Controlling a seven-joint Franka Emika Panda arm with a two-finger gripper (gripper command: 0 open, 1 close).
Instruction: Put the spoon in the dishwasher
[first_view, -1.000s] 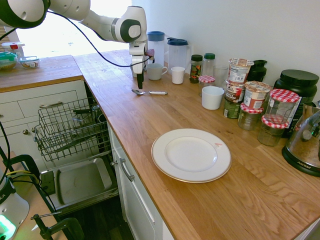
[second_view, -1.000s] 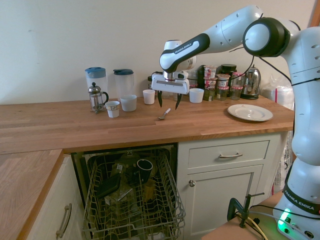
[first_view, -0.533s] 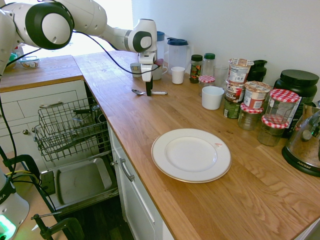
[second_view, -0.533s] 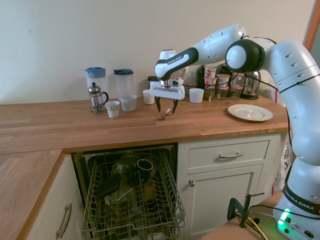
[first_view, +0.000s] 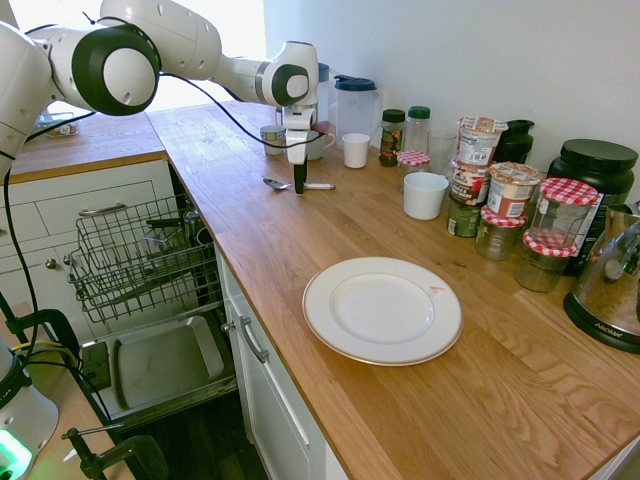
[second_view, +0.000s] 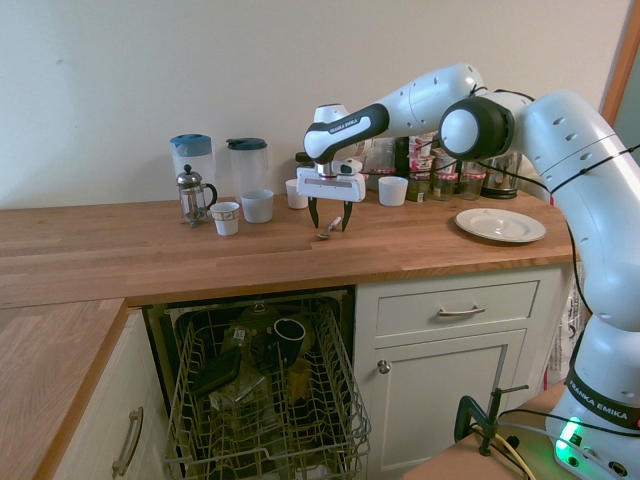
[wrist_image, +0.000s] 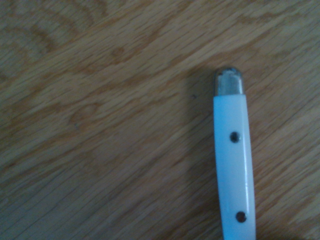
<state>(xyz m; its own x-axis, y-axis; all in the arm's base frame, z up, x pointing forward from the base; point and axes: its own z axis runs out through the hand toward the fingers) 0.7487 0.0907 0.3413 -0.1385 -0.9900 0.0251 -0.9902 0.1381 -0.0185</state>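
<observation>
The spoon (first_view: 273, 183) lies flat on the wooden counter, its bowl toward the counter's edge. The wrist view shows its handle (wrist_image: 233, 160) as white with two rivets and a metal end cap. My gripper (first_view: 298, 186) points straight down over the spoon's middle, fingertips close to the counter. In the second exterior view the gripper (second_view: 329, 226) stands open, one finger on each side of the spoon (second_view: 325, 234). The dishwasher (first_view: 160, 365) is open below the counter, its wire rack (second_view: 265, 400) pulled out with a mug and dark items in it.
White cups (first_view: 355, 150), two jugs (first_view: 357, 105) and a French press (second_view: 193, 195) stand along the wall behind the spoon. Jars (first_view: 500, 200), a white mug (first_view: 425, 195) and a kettle (first_view: 610, 290) crowd the back right. A white plate (first_view: 382, 310) lies on the counter.
The gripper has moved along the counter to the spoon and come down, so its open fingers now stand either side of it. The spoon has not moved.
</observation>
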